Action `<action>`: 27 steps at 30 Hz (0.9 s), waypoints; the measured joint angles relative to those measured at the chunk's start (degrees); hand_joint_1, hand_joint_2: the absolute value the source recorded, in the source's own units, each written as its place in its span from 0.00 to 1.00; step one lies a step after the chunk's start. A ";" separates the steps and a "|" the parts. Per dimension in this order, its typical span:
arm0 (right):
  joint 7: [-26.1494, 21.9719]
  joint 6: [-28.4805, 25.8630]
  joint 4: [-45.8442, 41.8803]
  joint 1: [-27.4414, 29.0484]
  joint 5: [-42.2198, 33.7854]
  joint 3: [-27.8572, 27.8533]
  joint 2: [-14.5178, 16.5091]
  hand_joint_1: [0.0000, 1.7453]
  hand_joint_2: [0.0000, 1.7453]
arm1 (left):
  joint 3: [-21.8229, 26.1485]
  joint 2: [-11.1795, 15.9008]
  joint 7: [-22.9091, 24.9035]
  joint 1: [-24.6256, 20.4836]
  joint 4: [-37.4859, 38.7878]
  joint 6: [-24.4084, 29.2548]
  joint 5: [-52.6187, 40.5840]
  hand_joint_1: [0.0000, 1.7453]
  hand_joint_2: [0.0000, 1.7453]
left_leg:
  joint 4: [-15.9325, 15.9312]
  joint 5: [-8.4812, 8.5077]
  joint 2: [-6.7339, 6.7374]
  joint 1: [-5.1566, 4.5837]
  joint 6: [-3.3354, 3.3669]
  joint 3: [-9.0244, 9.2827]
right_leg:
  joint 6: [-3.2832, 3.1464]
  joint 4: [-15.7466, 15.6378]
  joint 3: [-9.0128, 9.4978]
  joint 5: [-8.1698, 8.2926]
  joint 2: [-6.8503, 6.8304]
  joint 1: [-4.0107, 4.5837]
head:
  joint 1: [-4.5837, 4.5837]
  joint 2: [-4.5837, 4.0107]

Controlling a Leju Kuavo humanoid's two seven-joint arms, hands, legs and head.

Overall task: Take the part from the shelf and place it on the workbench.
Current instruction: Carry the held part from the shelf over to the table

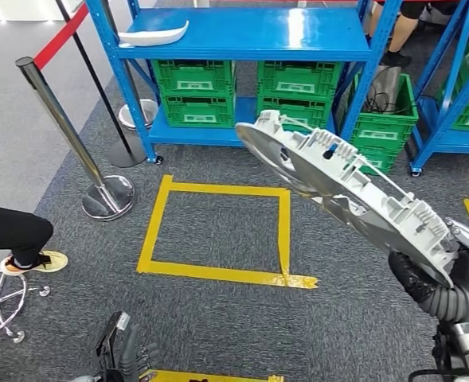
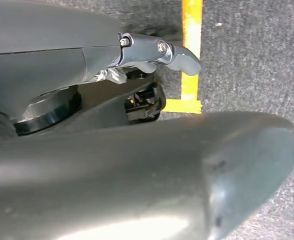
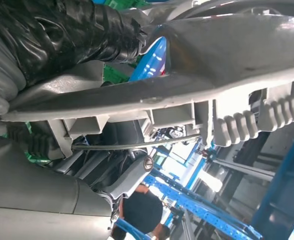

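— Right hand (image 1: 421,282) is wrapped around the near end of the part (image 1: 345,187), dark fingers clamped under its edge. The long grey moulding sticks up and out toward the far left, tilted, held in the air over the carpet.

— Can you see the whole grip?

— No. The part's rim covers most of the fingers from above. From the wrist camera, black fingers (image 3: 81,30) press on the part's (image 3: 213,75) ribbed underside, but the thumb side is lost behind the grey plastic.

— And the left hand?

— Low at the near edge, the left hand (image 1: 130,354) is cut off by the frame. Its fingers hang beside the body with nothing in them; whether they're apart or curled, I can't tell. The wrist picture is mostly blurred grey casing, with one pale fingertip (image 2: 184,60) over the yellow tape (image 2: 190,55).

— Where's the shelf?

— Far side, blue shelf (image 1: 244,36), another white part (image 1: 154,34) lying on its top board at the left, green crates (image 1: 196,94) below. A taped yellow square (image 1: 220,231) marks the floor between. Someone's dark leg (image 1: 12,235) comes in at the left edge, the rest out of frame.
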 joint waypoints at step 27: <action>0.51 1.96 -4.10 3.83 -1.64 -2.85 -0.03 1.00 1.00 | 5.93 -1.01 -4.52 -2.03 -0.04 -0.01 -8.72 0.00 0.00 | -8.84 4.58 0.31 -0.81 1.45 6.58 | 1.36 1.41 -2.33 0.74 0.55 -0.29 | 0.12 0.00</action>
